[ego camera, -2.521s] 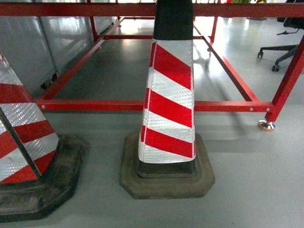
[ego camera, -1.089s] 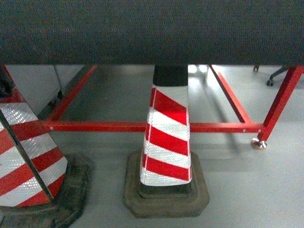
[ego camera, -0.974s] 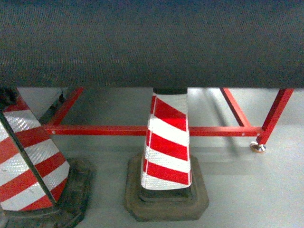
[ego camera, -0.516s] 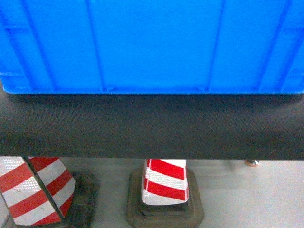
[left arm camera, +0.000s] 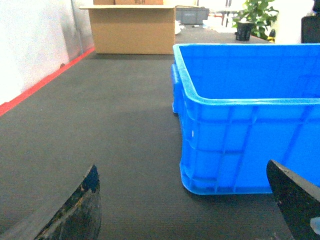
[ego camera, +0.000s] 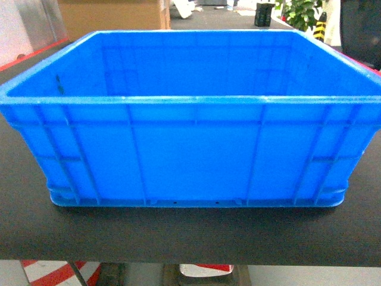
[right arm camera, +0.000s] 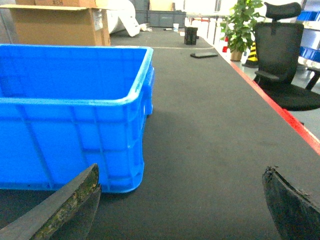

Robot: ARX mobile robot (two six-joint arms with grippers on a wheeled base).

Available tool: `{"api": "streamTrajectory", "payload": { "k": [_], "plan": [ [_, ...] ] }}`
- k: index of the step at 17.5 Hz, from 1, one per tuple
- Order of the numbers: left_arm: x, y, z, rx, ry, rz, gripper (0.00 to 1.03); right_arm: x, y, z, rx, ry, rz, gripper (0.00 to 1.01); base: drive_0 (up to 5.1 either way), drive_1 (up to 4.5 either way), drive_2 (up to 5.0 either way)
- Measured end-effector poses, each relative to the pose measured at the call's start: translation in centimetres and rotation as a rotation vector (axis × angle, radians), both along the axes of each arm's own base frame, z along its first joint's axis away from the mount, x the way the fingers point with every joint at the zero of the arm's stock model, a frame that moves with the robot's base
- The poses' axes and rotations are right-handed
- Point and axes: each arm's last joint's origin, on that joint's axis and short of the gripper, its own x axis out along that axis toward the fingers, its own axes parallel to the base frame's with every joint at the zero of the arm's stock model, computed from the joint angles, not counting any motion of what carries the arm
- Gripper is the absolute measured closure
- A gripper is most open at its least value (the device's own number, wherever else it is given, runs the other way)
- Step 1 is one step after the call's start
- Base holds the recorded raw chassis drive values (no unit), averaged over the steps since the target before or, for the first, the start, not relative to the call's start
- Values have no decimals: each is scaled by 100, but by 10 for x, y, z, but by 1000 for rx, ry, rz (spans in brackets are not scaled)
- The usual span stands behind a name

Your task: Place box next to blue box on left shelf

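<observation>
The box (ego camera: 190, 113), a large bright-blue plastic crate with ribbed walls and a thick rim, stands empty on a black table top (ego camera: 178, 235), straight ahead in the head view. My left gripper (left arm camera: 181, 166) is open, low over the table in front of the box's near left corner (left arm camera: 200, 175). My right gripper (right arm camera: 181, 168) is open too, in front of the near right corner (right arm camera: 127, 170). Neither gripper touches the box. Both are out of the head view. The left shelf and the other blue box are out of view.
A cardboard carton (left arm camera: 132, 27) stands at the table's far end, with a potted plant (left arm camera: 252, 17) beyond. A red edge strip (right arm camera: 280, 112) borders the table; a black office chair (right arm camera: 282, 55) is off its right side. A striped cone (ego camera: 53, 273) shows below the front edge.
The head view has risen from the floor-level cones and red frame, past the table's edge, up to the table top. The blue box now fills it.
</observation>
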Motion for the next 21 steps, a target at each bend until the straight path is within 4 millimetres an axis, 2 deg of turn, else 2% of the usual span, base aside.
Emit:
{"api": "streamTrajectory", "payload": {
  "k": [21],
  "plan": [
    [0, 0, 0, 0, 0, 0, 5, 0, 0, 0, 0, 2, 0, 3, 0, 0, 0]
  ]
}}
